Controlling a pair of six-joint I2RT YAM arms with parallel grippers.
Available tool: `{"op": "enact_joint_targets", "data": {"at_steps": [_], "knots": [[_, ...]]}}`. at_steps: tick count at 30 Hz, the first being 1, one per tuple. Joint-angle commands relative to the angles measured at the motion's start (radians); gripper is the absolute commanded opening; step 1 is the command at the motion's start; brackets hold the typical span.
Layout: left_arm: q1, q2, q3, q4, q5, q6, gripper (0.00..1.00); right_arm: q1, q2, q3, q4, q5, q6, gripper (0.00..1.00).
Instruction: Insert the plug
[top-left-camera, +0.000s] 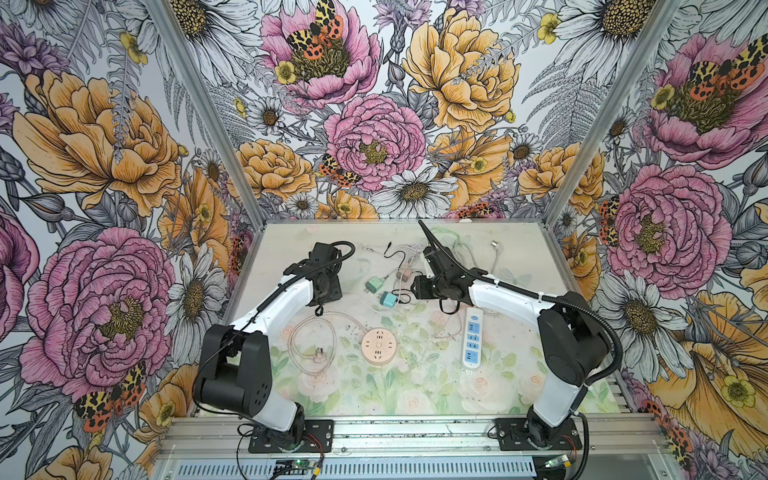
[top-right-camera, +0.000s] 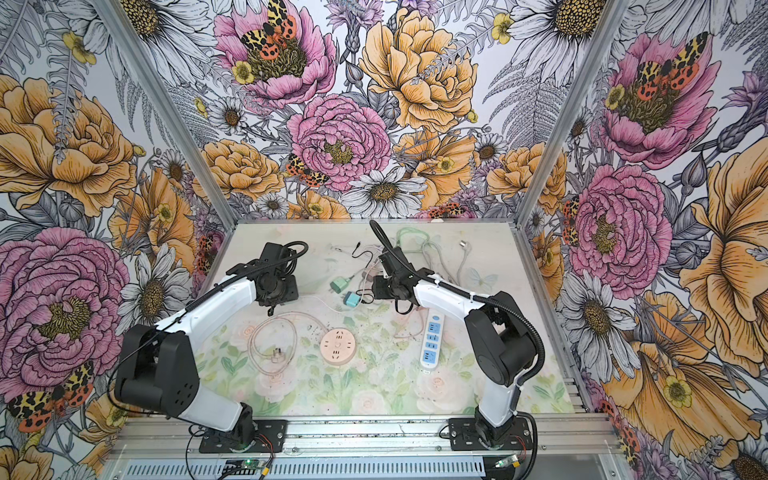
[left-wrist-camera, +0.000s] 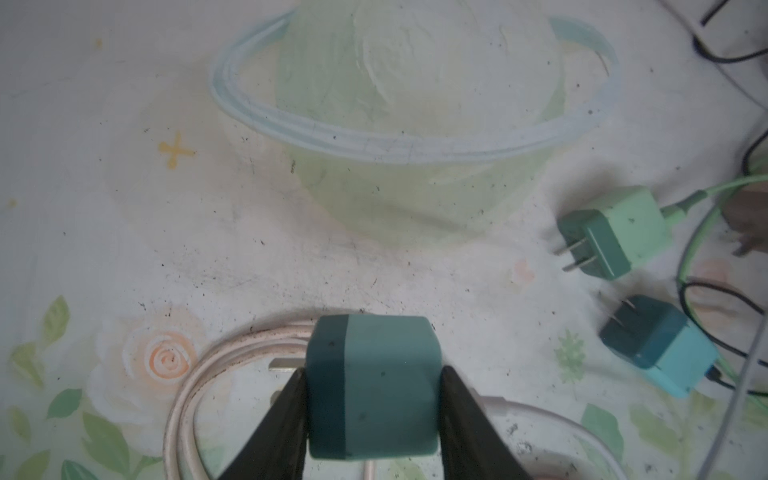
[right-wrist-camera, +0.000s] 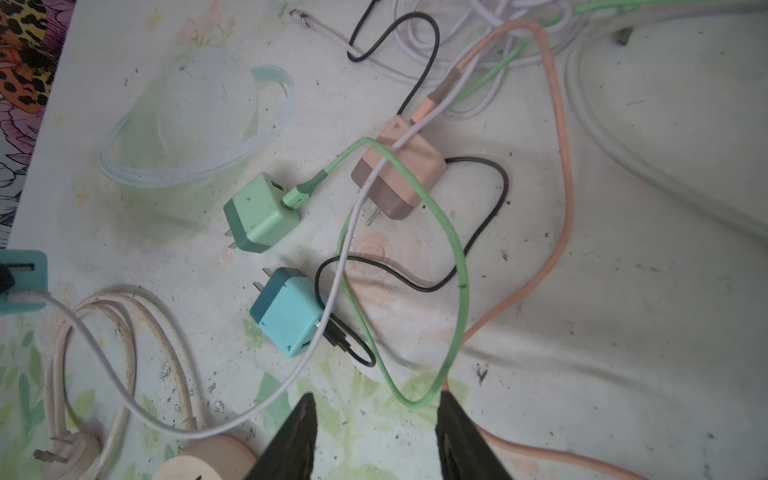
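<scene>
Since our left claw (left-wrist-camera: 372, 376) is clamped on the teal charger (left-wrist-camera: 386, 357) over the coiled cord (left-wrist-camera: 183, 415), right claw (right-wrist-camera: 377, 395) apart and empty, we should turn the prongs (left-wrist-camera: 284, 365), seemingly sideways, down toward the round socket (top-left-camera: 377, 347).

Floral wallpaper (top-left-camera: 374, 137) surrounds a flower-printed table mat (top-left-camera: 407, 386). On it a mint-green charger (right-wrist-camera: 261, 212) lies near a pink charger (right-wrist-camera: 399, 178), which a green cable (right-wrist-camera: 461, 266) crosses.

Floral wallpaper (top-left-camera: 374, 124) (peonies, daisies, moths) surrounds a pale flower-printed tabletop (top-left-camera: 415, 395).
</scene>
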Motion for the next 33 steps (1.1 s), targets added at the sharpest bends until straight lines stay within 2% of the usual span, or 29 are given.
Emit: {"op": "enact_joint_targets", "data": {"at_steps": [1, 9, 16, 21, 25, 28, 33], "knots": [[0.038, 0.093, 0.069, 0.049, -0.087, 0.010, 0.40, 0.005, -0.053, -0.031, 0.018, -0.008, -0.001, 0.46], [0.078, 0.334, 0.177, 0.061, -0.103, -0.015, 0.39, 0.034, -0.049, -0.038, 0.020, -0.009, -0.009, 0.45], [0.073, 0.365, 0.186, 0.065, -0.096, -0.011, 0.43, 0.066, -0.033, -0.010, 0.020, 0.008, -0.024, 0.44], [0.073, 0.309, 0.168, 0.066, -0.050, 0.000, 0.49, 0.071, 0.018, 0.013, 0.021, 0.028, -0.042, 0.44], [0.068, 0.194, 0.144, 0.064, -0.017, 0.017, 0.52, 0.071, 0.057, 0.042, 0.021, 0.050, -0.068, 0.44], [0.070, 0.113, 0.123, 0.063, 0.026, 0.021, 0.63, 0.070, 0.085, 0.065, 0.022, 0.057, -0.079, 0.44], [0.070, 0.014, 0.097, 0.061, 0.056, 0.018, 0.65, 0.067, 0.116, 0.083, 0.023, 0.066, -0.083, 0.44]]}}
